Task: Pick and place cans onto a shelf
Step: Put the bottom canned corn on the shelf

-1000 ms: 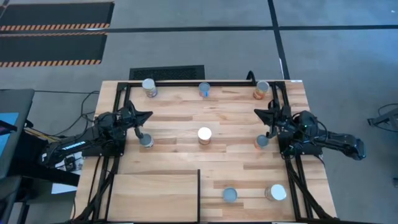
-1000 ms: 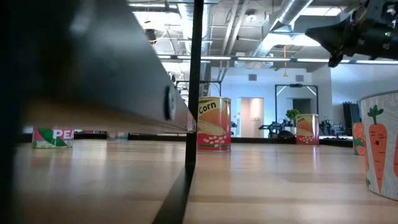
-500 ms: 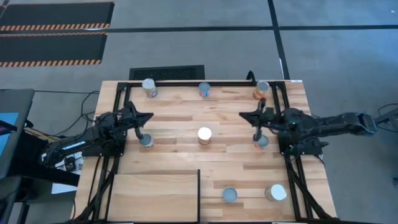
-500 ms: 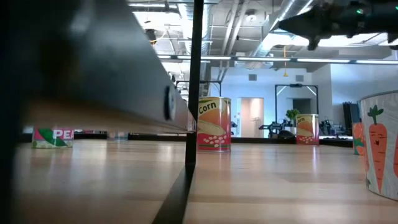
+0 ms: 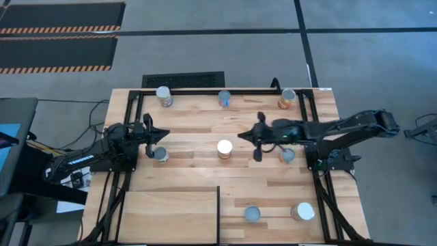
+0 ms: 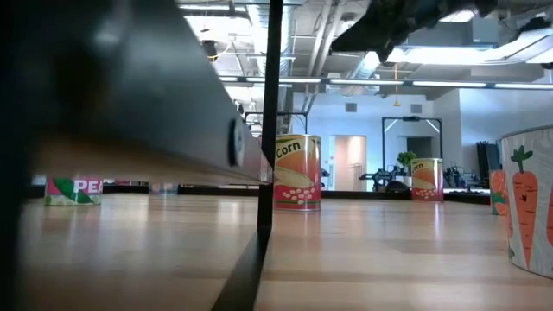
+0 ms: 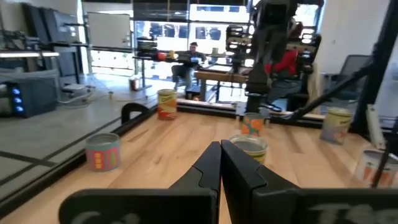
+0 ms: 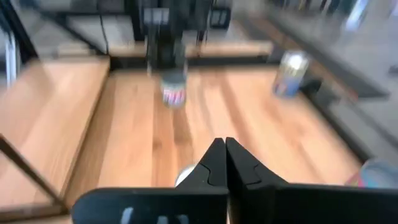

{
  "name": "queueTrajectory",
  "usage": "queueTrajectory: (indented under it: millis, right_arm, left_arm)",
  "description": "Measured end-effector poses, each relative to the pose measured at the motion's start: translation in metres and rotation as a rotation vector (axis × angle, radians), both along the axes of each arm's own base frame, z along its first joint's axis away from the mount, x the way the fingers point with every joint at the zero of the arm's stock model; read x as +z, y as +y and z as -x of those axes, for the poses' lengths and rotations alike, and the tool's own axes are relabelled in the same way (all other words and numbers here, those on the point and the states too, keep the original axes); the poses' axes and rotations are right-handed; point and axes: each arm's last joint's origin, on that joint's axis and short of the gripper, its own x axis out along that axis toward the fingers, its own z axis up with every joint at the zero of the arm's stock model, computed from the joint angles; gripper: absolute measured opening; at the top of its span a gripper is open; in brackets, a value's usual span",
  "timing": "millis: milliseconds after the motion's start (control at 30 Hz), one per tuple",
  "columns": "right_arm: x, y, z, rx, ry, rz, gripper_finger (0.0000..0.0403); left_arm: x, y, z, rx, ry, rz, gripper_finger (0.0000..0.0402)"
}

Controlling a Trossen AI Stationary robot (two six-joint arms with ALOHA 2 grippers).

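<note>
Eight small cans stand upright on their bases on the plank table: three along the far edge (image 5: 164, 96) (image 5: 224, 98) (image 5: 287, 100), three across the middle (image 5: 160, 155) (image 5: 224, 147) (image 5: 287, 156) and two near the front right (image 5: 252, 214) (image 5: 302, 212). The shelf (image 5: 171, 215) is the pale panel with black bars at the front left. My right gripper (image 5: 239, 135) is shut and empty, above the table just right of the white-topped centre can (image 8: 185, 176). My left gripper (image 5: 166, 134) is shut and empty by the middle-left can.
Black frame bars run along the table's left (image 5: 130, 137), far (image 5: 225, 91) and right (image 5: 307, 137) sides. A black post (image 6: 272, 112) of the shelf stands near the table's middle front. A person sits in the room beyond (image 7: 193, 56).
My right gripper has swung from the table's right side toward the left, passing over the middle-right can and ending close to the centre can. It has stayed shut. No can has moved.
</note>
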Motion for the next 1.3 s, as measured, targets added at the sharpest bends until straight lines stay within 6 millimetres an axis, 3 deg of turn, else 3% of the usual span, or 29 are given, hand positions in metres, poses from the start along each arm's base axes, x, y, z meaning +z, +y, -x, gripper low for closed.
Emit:
queueTrajectory:
  millis: [200, 533, 833, 1033, 1300]
  right_arm:
    - [-0.001, 0.004, -0.038, 0.043, 0.251, -0.021, 0.0027]
    - [-0.022, 0.016, -0.096, 0.081, 0.607, -0.007, 0.0105]
    - [-0.036, 0.023, -0.135, 0.031, 0.777, 0.051, 0.0166]
    - [-0.048, 0.024, -0.151, 0.036, 0.839, 0.061, 0.0141]
    - [-0.055, 0.022, -0.159, 0.051, 0.880, 0.069, 0.0026]
  left_arm:
    - [0.000, 0.000, 0.000, 0.009, 0.002, -0.011, 0.0000]
    - [0.000, 0.000, 0.000, 0.003, -0.020, 0.101, 0.0000]
    - [0.000, 0.000, 0.000, 0.003, -0.020, 0.104, 0.0000]
    - [0.000, 0.000, 0.000, 0.002, -0.025, 0.131, 0.0000]
    - [0.000, 0.000, 0.000, 0.002, -0.030, 0.154, 0.0000]
